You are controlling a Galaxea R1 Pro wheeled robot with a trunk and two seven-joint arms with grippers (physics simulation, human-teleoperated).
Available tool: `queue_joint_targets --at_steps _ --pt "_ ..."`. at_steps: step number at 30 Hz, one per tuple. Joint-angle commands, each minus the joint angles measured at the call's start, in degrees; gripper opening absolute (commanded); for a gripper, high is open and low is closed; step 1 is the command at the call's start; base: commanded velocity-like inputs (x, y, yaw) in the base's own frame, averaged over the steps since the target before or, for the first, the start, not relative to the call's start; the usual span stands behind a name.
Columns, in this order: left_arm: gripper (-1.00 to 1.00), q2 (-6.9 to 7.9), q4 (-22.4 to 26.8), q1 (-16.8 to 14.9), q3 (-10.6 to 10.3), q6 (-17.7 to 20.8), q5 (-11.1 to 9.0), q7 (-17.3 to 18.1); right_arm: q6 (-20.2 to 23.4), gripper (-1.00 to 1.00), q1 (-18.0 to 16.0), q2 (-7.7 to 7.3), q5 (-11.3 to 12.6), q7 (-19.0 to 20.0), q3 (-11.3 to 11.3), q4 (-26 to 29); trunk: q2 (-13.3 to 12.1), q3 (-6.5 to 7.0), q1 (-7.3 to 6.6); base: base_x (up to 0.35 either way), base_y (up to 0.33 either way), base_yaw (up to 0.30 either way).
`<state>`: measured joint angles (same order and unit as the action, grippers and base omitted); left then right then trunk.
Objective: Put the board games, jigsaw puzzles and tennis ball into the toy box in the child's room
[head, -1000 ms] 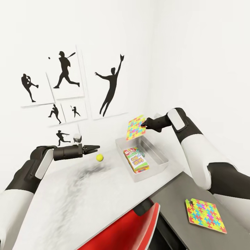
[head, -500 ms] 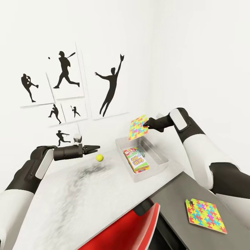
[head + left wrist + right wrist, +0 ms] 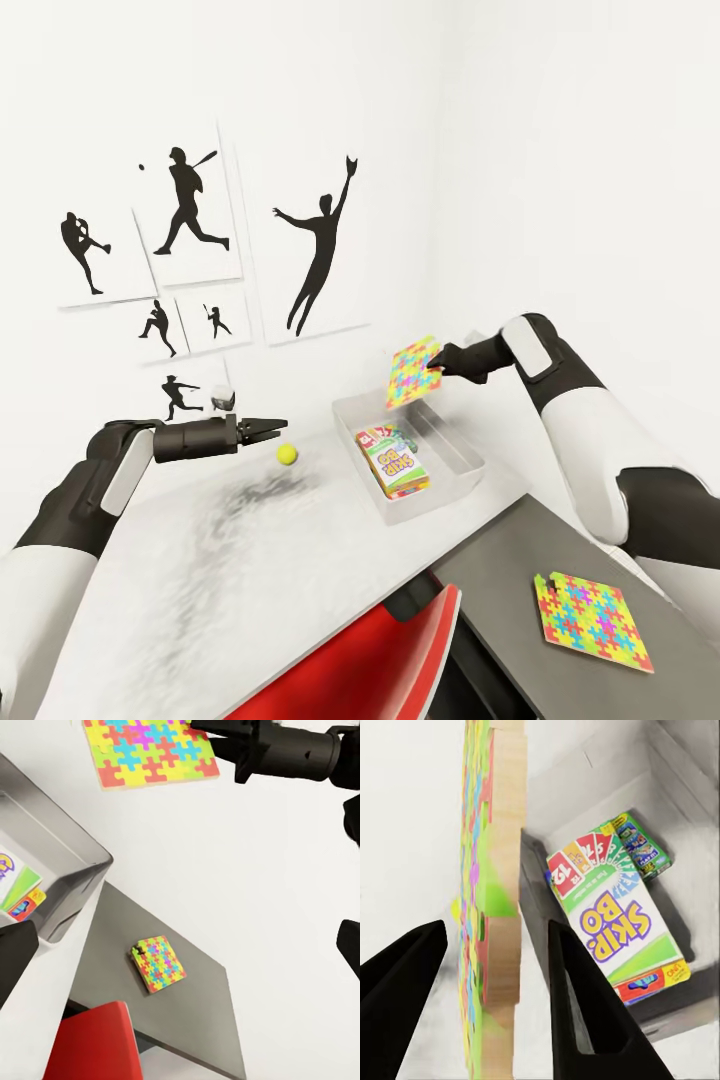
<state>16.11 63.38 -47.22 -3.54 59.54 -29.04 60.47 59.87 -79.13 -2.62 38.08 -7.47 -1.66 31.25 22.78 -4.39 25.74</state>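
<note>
My right gripper (image 3: 437, 363) is shut on a jigsaw puzzle (image 3: 414, 372), holding it on edge in the air above the far end of the toy box (image 3: 462, 447). In the right wrist view the puzzle (image 3: 499, 907) stands edge-on between the fingers. A green-edged board game (image 3: 392, 460) lies flat in the box, also seen as the board game (image 3: 615, 922). The tennis ball (image 3: 287, 454) rests on the table (image 3: 200, 580), just ahead of my open left gripper (image 3: 272, 428). The second jigsaw puzzle (image 3: 592, 620) lies on the dark cabinet top (image 3: 500, 570).
A red chair (image 3: 350, 660) is pushed in below the table's near edge. White walls with black baseball-player silhouettes (image 3: 318, 245) stand close behind the table and box. The left wrist view shows the held puzzle (image 3: 150, 750) and the puzzle on the cabinet (image 3: 157, 964).
My right gripper has carried the puzzle a little to the right above the toy box. The left arm and the ball have not moved.
</note>
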Motion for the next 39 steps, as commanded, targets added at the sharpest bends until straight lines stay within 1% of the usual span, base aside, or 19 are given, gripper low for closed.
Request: queue_joint_targets --at_steps 1,3,4,5,9,11,13,20,21,24,25,27,30,33,39 --pt "1.0 0.05 -0.01 -0.07 -0.11 0.22 -0.05 0.12 0.13 -1.0 -0.08 -0.27 0.93 -0.51 -0.56 -1.09 0.14 -0.13 0.04 0.0 0.0 0.0" --pt "1.0 0.06 -0.01 -0.07 -0.14 0.22 -0.05 0.05 0.13 -1.0 -0.27 -0.58 0.86 -0.4 -2.2 -4.36 0.14 -0.13 0.04 0.0 0.0 0.0" --pt "1.0 0.06 -0.01 -0.07 -0.16 0.22 -0.05 0.02 0.13 -1.0 -0.31 -0.62 0.84 -0.37 -2.71 -5.15 0.14 -0.13 0.04 0.0 0.0 0.0" --pt "1.0 0.03 -0.01 -0.07 -0.19 0.22 -0.05 -0.02 0.13 -1.0 -0.38 -0.71 0.81 -0.34 -3.74 -6.38 0.14 -0.13 0.04 0.0 0.0 0.0" --pt "1.0 -0.01 -0.01 -0.07 -0.19 0.22 -0.05 -0.07 0.13 -1.0 -0.44 -0.9 0.82 -0.24 -6.48 -8.16 0.14 -0.13 0.04 0.0 0.0 0.0" --pt "1.0 0.01 -0.01 -0.07 -0.17 0.22 -0.01 -0.05 0.13 -1.0 -0.38 -0.92 0.84 -0.21 -7.58 -8.33 0.14 -0.13 0.04 0.0 0.0 0.0" --pt "1.0 0.04 -0.01 -0.07 -0.16 0.22 0.02 -0.02 0.13 -1.0 -0.24 -0.92 0.81 -0.19 -9.17 -8.34 0.14 -0.13 0.04 0.0 0.0 0.0" --pt "1.0 0.13 -0.01 -0.07 -0.23 0.22 -0.03 0.0 0.13 -1.0 -0.12 -0.79 0.71 -0.18 -10.64 -7.89 0.14 -0.13 0.04 0.0 0.0 0.0" --pt "1.0 0.14 -0.01 -0.07 -0.23 0.22 -0.02 0.0 0.13 -1.0 -0.1 -0.77 0.72 -0.18 -11.23 -7.33 0.14 -0.13 0.04 0.0 0.0 0.0" --pt "1.0 0.15 -0.01 -0.07 -0.24 0.22 0.02 0.0 0.13 -1.0 -0.07 -0.63 0.91 -0.12 -14.53 -5.16 0.14 -0.13 0.04 0.0 0.0 0.0" --pt "1.0 0.15 -0.01 -0.07 -0.24 0.22 0.02 0.0 0.13 -1.0 -0.07 -0.54 0.94 -0.12 -15.27 -4.98 0.14 -0.13 0.04 0.0 0.0 0.0" --pt "1.0 0.16 -0.01 -0.07 -0.24 0.22 0.03 0.0 0.13 -1.0 -0.06 -0.19 0.99 -0.04 -18.1 -4.56 0.14 -0.13 0.04 0.0 0.0 0.0" --pt "1.0 0.21 -0.01 -0.07 -0.24 0.22 0.03 0.0 0.13 -1.0 -0.06 0.07 1.01 1.07 -20.34 -4.45 0.14 -0.13 0.04 0.0 0.0 0.0" --pt "1.0 0.23 -0.01 -0.07 -0.24 0.22 0.04 0.06 0.13 -1.0 -0.06 0.14 0.79 4.02 -21.49 -4.51 0.14 -0.13 0.04 0.0 0.0 0.0" --pt "1.0 0.22 -0.01 -0.07 -0.12 0.28 -0.01 0.45 0.13 -1.0 -0.06 -0.38 0.85 5.81 -21.81 -4.33 0.14 -0.13 0.04 0.0 0.0 0.0"
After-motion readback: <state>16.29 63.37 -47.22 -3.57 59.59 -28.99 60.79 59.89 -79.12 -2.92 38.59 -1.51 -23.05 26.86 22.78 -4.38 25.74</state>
